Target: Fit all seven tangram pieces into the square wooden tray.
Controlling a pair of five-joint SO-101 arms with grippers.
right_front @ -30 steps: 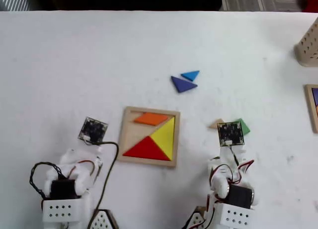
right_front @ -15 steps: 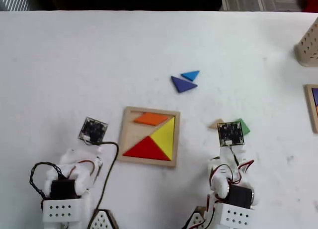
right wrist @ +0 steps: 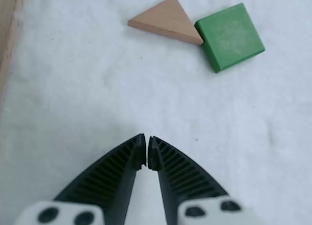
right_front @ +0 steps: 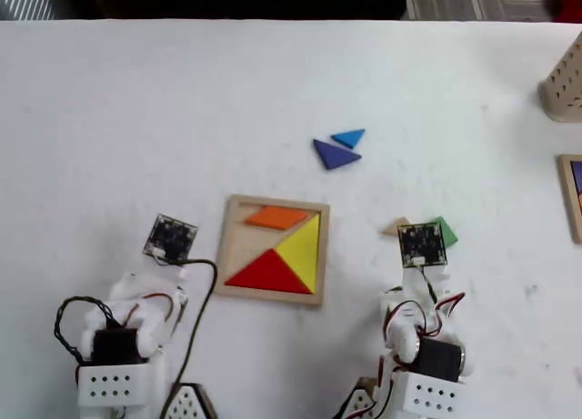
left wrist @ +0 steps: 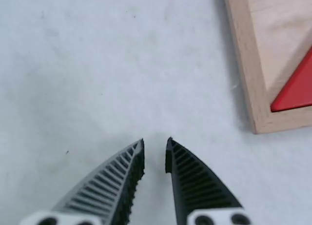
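The square wooden tray [right_front: 235, 246] lies between my two arms and holds an orange parallelogram [right_front: 275, 217], a yellow triangle [right_front: 302, 248] and a red triangle [right_front: 265, 272]. A blue triangle [right_front: 348, 138] and a purple triangle [right_front: 334, 153] lie loose on the table beyond it. To the tray's right are a tan triangle [right wrist: 168, 21] and a green square [right wrist: 230, 35], touching at a corner. My right gripper [right wrist: 147, 139] is shut and empty, short of those two. My left gripper [left wrist: 155, 146] hangs over bare table beside the tray's rim [left wrist: 243, 64], open by a narrow gap, holding nothing.
A perforated wooden block [right_front: 566, 83] stands at the far right edge. Below it, part of a second tray [right_front: 573, 196] shows. The white table stretches wide to the left and far side. Both arm bases sit at the near edge.
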